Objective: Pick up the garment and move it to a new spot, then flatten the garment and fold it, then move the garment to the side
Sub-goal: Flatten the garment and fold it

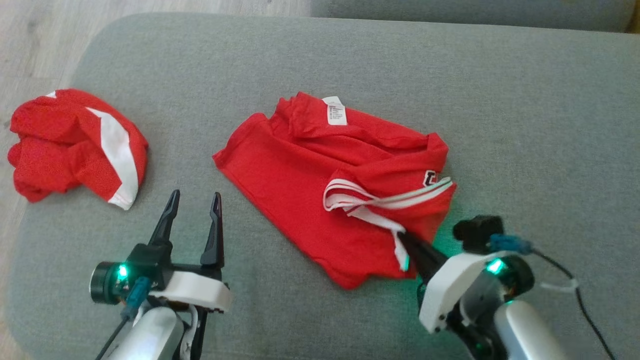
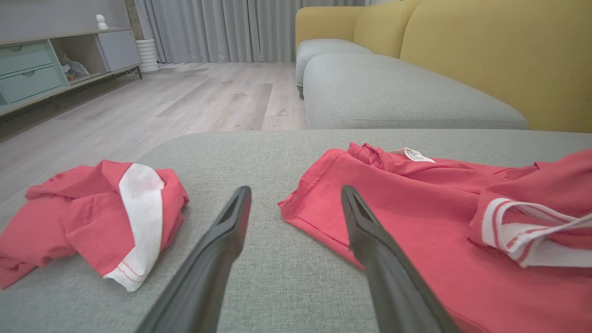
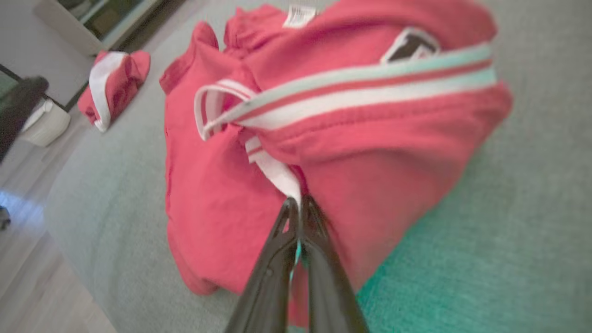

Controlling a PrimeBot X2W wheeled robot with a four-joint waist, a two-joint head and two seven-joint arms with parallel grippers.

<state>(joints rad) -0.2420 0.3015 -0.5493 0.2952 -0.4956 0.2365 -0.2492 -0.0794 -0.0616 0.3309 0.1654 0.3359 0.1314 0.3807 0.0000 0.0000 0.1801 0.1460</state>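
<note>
Right gripper (image 1: 407, 242), lower right of the head view: jaws pinched shut on the white trim (image 3: 273, 169) of the garment (image 1: 295, 185), which lies crumpled mid-frame on the grey cushion (image 1: 525, 100). We judge the trim a sound hold, since it is a firm hem standing proud of the loose cloth, so a pinch there should take few layers and let the rest hang on a lift. Left gripper (image 1: 195, 200), lower left: jaws wide apart, holding nothing, fingers pointing up-frame over bare cushion between the garment and a second red bundle (image 1: 70, 145). We read it as parked clear, ready for another corner. Edges: the bundle sits near the cushion's left edge, with floor (image 1: 30, 40) beyond at upper left, so there is little room that way. The garment's left corner lies just beside the left fingers. Open room: a broad bare stretch across the upper right and right of frame, which we judge the likeliest new spot.
</note>
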